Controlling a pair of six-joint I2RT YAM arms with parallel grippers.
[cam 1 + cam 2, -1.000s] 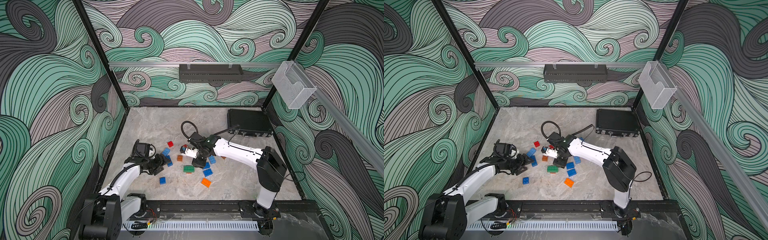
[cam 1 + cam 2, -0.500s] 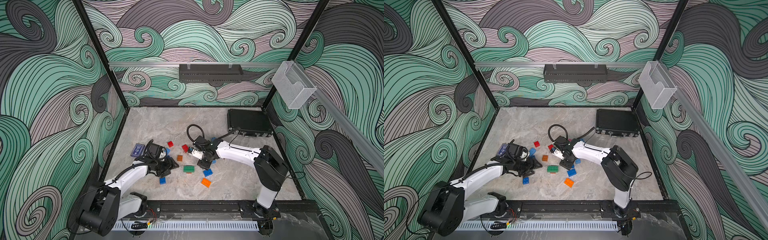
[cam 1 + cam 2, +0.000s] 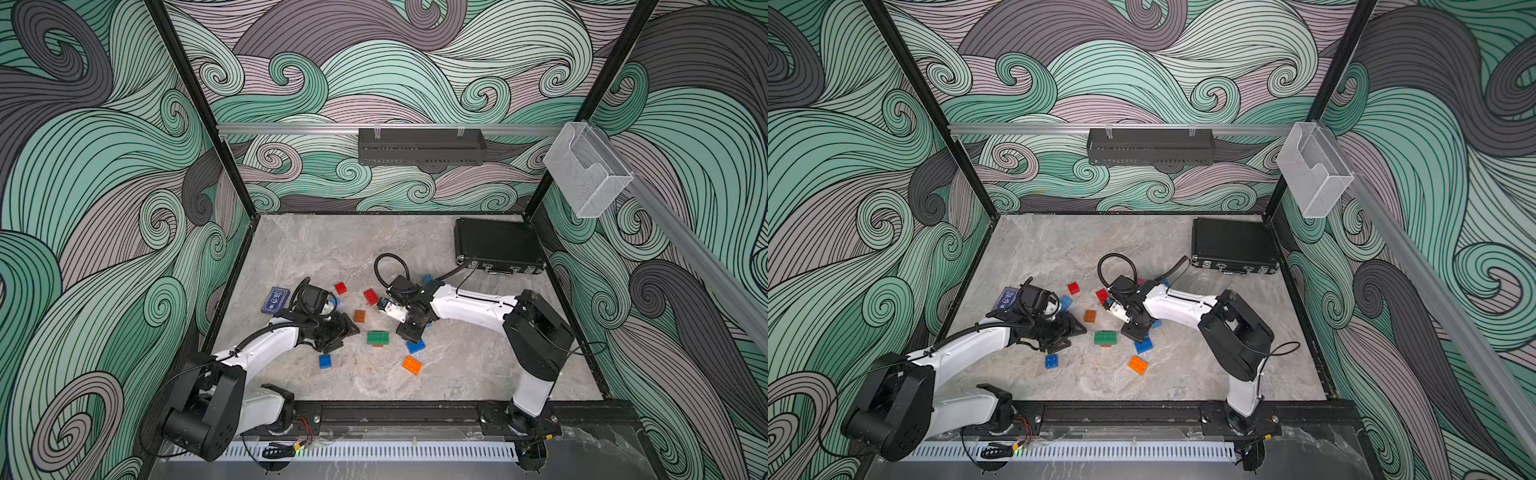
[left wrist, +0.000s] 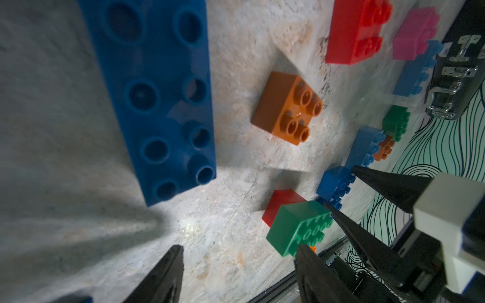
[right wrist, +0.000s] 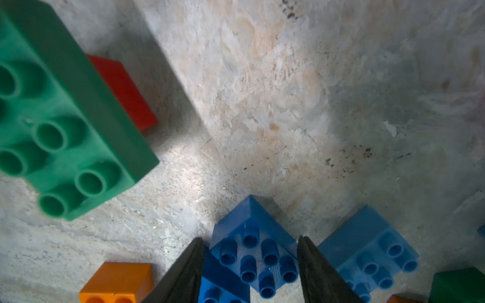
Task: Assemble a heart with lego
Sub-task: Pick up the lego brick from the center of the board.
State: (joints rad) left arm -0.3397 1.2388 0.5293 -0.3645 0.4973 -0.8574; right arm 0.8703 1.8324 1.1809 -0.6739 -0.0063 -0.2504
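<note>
Lego bricks lie scattered mid-floor. My right gripper (image 3: pixel 409 334) (image 5: pixel 249 244) is part open around a dark blue brick (image 5: pixel 244 220) (image 3: pixel 415 345) at floor level, one finger on each side. Beside it are a light blue brick (image 5: pixel 367 257), an orange brick (image 3: pixel 412 365) and a green oblong brick (image 3: pixel 378 337) (image 5: pixel 65 118) resting on a red one. My left gripper (image 3: pixel 353 330) (image 4: pixel 239 262) is open over bare floor, just left of the green brick (image 4: pixel 296 230). A brown-orange brick (image 4: pixel 286 107), a red brick (image 4: pixel 354 31) and a long blue brick (image 4: pixel 157 99) lie ahead of it.
A flat dark blue card box (image 3: pixel 275 300) lies left of the left wrist. A black case (image 3: pixel 498 249) stands at the back right. Another blue brick (image 3: pixel 325 360) sits near the front, and a small red one (image 3: pixel 340 287) further back. The black front rail (image 3: pixel 415 411) borders the floor.
My left arm shifted slightly to the right, uncovering the card box. My right gripper shifted slightly to the right and toward the front.
</note>
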